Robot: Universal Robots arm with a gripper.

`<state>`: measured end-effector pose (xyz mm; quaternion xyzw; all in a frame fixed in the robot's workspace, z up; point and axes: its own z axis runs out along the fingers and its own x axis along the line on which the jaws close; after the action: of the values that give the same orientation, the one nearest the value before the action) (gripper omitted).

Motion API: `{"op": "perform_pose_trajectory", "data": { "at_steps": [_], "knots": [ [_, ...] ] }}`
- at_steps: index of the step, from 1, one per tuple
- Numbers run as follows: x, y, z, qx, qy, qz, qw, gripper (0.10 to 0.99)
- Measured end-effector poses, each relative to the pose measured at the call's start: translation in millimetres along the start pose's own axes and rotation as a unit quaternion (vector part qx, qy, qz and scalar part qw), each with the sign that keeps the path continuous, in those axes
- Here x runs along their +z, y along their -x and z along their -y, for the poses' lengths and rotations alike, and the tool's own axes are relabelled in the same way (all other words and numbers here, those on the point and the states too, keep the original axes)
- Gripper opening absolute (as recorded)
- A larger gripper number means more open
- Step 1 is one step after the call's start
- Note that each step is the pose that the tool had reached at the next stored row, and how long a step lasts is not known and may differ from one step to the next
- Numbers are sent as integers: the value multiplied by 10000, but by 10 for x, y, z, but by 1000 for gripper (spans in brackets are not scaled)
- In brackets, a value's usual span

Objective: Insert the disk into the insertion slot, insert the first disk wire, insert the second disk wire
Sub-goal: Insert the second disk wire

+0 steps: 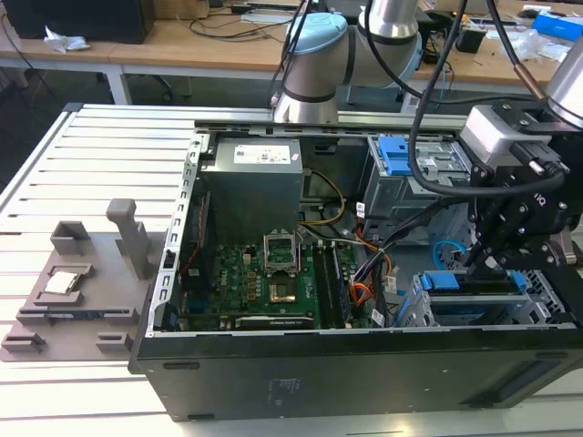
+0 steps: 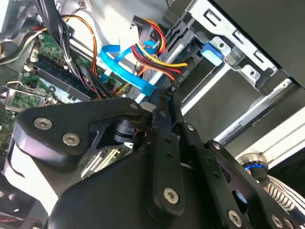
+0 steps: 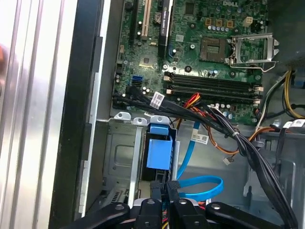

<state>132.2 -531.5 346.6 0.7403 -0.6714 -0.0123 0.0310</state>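
Observation:
The disk's blue carrier (image 1: 451,280) (image 3: 158,151) lies inside the insertion slot (image 1: 551,305) (image 3: 119,157), the low grey cage at the case's front corner on the exterior view's right. My gripper (image 1: 487,262) (image 3: 167,190) (image 2: 163,101) hangs right over the carrier's end. Its fingers (image 3: 157,187) are pressed together on a small black connector at the end of a blue flat wire (image 3: 202,187) (image 2: 125,71). A plug with red, yellow and black wires (image 2: 155,57) sits just beyond the fingertips. The disk's silver face is hidden.
The open computer case (image 1: 301,373) lies on a slatted metal table (image 1: 82,164). A taller grey cage with a blue latch (image 1: 398,153) stands behind the slot. Black cable bundles (image 3: 228,129) cross above the motherboard (image 1: 264,282). A grey fixture (image 1: 82,282) rests on the exterior view's left.

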Motion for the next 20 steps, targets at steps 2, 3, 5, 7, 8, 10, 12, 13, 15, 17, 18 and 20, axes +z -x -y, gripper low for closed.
{"op": "perform_pose_trajectory", "data": {
  "at_steps": [2,3,5,7,8,10,12,13,15,17,18,20],
  "knots": [
    [4,1,2,120,3,4,9999,161],
    [5,0,4,165,4,6,9999,161],
    [8,0,16,246,7,6,9997,161],
    [9,-2,20,280,8,4,9996,161],
    [12,-1,21,282,8,4,9996,161],
    [19,-2,29,285,8,4,9996,161],
    [24,-3,46,287,8,4,9996,161],
    [30,-3,46,287,8,4,9996,161],
    [45,-2,48,286,8,8,9996,161],
    [61,-2,45,285,7,4,9996,161],
    [66,-2,43,286,7,2,9996,161],
    [85,-3,40,286,8,3,9996,161]
  ]
}}
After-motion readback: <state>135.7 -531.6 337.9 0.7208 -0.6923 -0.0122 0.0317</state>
